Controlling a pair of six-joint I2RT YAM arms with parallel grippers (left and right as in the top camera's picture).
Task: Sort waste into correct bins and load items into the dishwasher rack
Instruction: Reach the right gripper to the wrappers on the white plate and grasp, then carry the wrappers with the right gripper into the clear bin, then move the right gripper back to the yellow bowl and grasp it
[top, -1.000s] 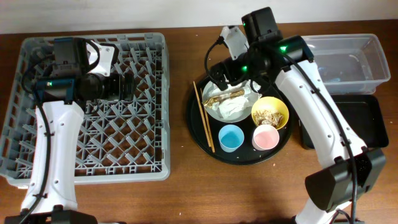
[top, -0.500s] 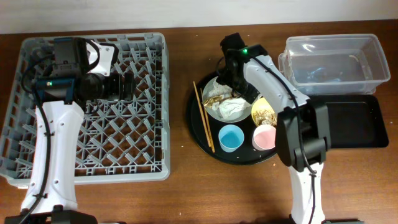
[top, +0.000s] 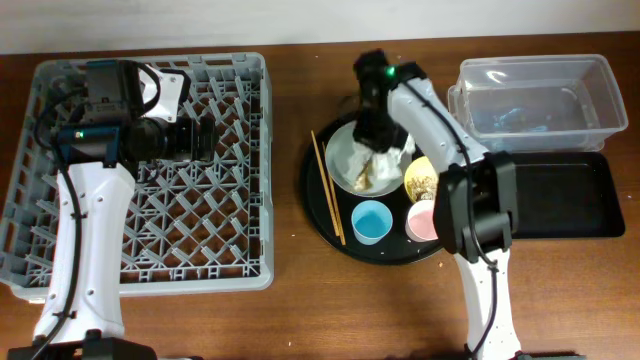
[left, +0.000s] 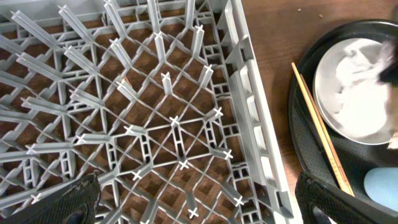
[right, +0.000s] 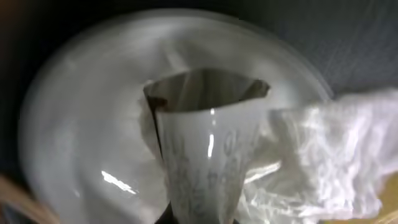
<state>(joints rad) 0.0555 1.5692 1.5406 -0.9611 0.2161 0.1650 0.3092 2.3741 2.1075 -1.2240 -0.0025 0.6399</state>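
My right gripper is down over the pale plate on the round black tray. In the right wrist view it is shut on a shiny wrapper that stands up from the jaws. A crumpled white tissue lies beside it on the plate. The yellow bowl, pink cup, blue cup and chopsticks rest on the tray. My left gripper hangs open over the grey dishwasher rack, with nothing between its fingers.
The clear tub stands at the back right, with the shallow black tray in front of it. The rack fills the left half of the table. Its right wall lies close to the round tray's edge.
The right arm swung in over the plate and lowered, and its gripper closed on the wrapper. The left arm has not moved.
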